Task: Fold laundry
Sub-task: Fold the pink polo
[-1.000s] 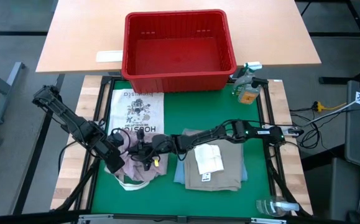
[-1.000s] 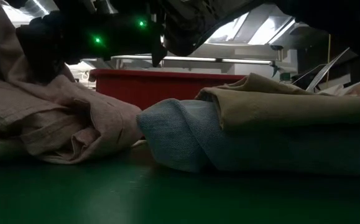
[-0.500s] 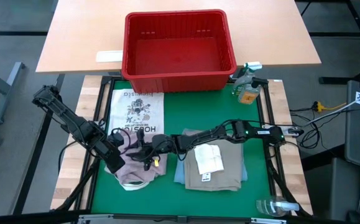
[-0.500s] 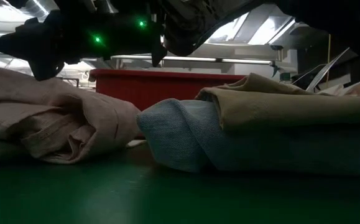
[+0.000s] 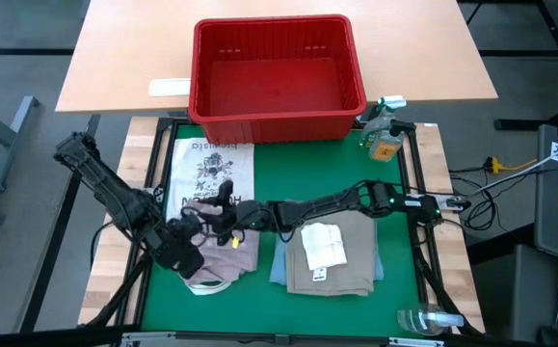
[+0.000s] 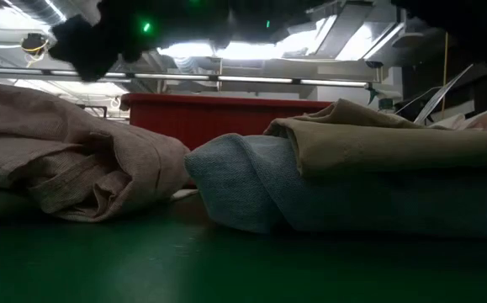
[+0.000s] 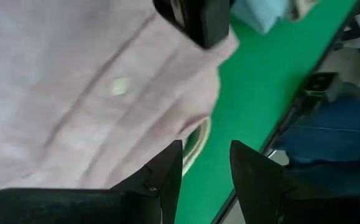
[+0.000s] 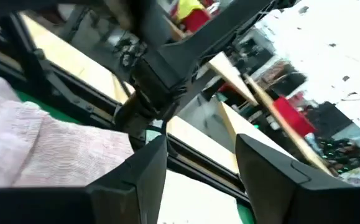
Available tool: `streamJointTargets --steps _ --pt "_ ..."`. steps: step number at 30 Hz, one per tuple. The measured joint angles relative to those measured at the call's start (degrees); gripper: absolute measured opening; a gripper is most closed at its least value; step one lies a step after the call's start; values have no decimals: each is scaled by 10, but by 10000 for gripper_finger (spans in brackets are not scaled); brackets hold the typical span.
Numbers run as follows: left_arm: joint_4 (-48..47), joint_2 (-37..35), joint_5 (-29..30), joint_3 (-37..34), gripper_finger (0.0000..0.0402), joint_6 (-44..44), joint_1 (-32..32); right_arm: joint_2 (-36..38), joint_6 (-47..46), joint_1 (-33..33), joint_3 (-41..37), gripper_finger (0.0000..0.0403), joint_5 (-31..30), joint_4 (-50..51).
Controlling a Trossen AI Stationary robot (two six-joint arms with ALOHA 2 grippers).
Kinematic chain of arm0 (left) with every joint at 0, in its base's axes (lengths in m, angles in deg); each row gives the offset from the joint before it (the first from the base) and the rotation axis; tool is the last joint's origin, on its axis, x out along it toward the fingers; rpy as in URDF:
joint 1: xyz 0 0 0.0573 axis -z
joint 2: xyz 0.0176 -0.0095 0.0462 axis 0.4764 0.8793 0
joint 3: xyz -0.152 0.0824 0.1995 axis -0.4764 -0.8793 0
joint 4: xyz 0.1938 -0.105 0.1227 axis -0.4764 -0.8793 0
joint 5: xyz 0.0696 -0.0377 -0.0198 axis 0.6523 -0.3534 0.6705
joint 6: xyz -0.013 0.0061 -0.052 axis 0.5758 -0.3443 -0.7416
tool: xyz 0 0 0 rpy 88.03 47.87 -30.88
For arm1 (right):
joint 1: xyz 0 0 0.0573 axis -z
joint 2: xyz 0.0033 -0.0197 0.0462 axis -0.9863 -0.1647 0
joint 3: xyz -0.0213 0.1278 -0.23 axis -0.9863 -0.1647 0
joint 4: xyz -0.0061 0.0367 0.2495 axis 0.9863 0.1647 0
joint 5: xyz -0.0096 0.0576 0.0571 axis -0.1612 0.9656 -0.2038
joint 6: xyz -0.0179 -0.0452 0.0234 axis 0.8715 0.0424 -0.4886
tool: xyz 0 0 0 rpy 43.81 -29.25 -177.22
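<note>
Green mat (image 5: pixel 394 280) holds folded clothes; red basket (image 5: pixel 277 77) behind; both grippers spread, empty.

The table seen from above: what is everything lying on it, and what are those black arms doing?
Pink shirt: one, pale pink, left on the green mat.
Printed cloth: one, white, behind the shirt.
Jeans: one, light blue, folded, right of the shirt.
Khaki piece: one, tan, atop the jeans.
White cloth: one, on the khaki.
Basket: one, red, far side.
Bottles: near the basket's right corner.
Left gripper: open, above the shirt.
Right gripper: open, above the shirt.
</note>
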Motion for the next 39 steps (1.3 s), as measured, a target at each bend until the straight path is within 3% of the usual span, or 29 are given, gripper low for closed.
streamJointTargets --steps 4,10,17,26,34,39 --pt "41 41 19 0 128 -5 35 34 -3 -1 0 192 35 98" --pt "50 116 7 0 128 -45 77 66 -102 -1 0 192 83 233" --pt "49 203 19 0 128 -35 100 58 -120 1 0 192 130 339" --pt "-21 307 -71 0 128 -39 111 24 -127 24 0 192 117 455" --pt "-61 315 -98 7 128 -48 108 26 -168 35 0 192 119 484" --pt "-116 306 -67 61 128 -47 108 42 -167 28 9 192 119 477"
